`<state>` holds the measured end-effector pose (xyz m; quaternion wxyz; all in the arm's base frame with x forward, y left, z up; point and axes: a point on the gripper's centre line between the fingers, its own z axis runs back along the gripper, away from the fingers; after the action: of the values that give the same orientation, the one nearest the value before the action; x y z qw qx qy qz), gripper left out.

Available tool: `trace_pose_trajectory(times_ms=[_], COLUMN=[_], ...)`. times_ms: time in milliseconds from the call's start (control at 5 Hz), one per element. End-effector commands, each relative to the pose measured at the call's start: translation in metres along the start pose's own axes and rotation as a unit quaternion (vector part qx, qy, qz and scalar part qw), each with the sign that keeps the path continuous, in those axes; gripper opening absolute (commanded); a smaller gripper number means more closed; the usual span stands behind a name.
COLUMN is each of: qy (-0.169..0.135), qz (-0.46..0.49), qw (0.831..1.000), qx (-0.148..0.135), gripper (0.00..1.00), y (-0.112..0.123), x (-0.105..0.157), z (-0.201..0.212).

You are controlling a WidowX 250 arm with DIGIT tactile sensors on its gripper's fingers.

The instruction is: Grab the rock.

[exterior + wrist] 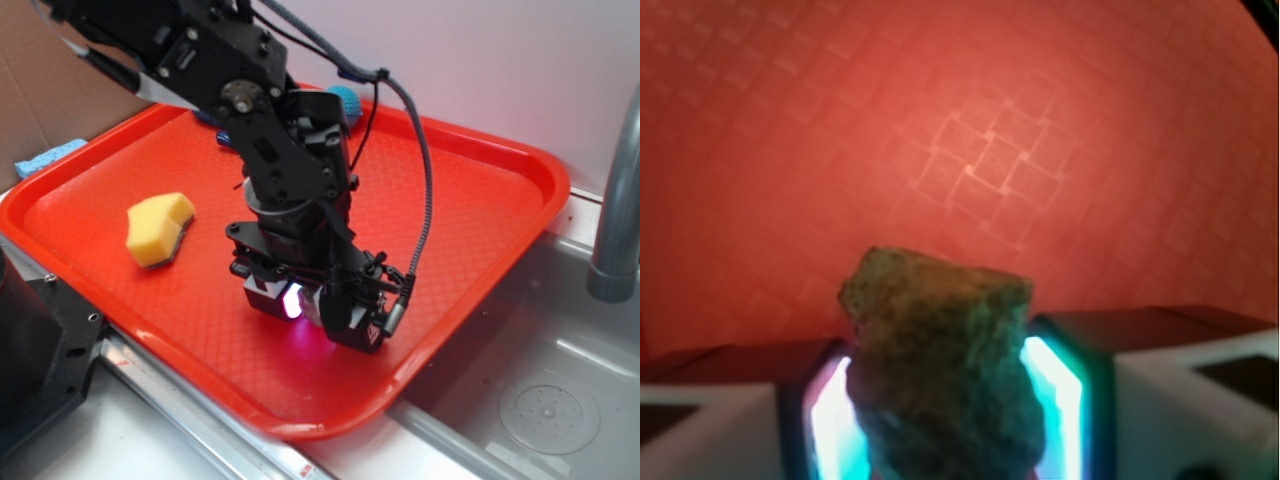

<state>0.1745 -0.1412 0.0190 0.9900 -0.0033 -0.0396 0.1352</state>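
The rock (940,360) sits between the pincer (312,305) pads on the tray (480,190), sponge (158,229) well left.

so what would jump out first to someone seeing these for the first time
Probably the bright red tray, which fills most of the exterior view, with the black arm reaching down onto its middle. Next, the end effector glowing pink-white between its fingers; the wrist view shows the rock clamped between the lit pads. The yellow sponge stands out on the tray's left side, apart from the arm.

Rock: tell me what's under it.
Behind the rock the wrist view shows red tray. The claw pads flank it; whether it touches the tray is hidden.
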Motion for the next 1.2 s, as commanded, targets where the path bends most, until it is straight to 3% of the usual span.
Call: trace_pose_trajectory(times_ms=[0,200,400,600,1000], qy=[0.028,0.020,-0.010,-0.043,-0.048], qz=[0.000,0.012,0.043,0.084,0.145], qw=[0.999,0.999,0.998,0.995,0.987], qx=[-0.018,-0.024,-0.036,-0.030,-0.041], gripper=[0.00,0.00,0.00,0.00,0.00], y=[0.033,0.054,0.081,0.104,0.132], x=[0.041,0.069,0.082,0.088,0.093], z=[0.046,0.074,0.115,0.150,0.177])
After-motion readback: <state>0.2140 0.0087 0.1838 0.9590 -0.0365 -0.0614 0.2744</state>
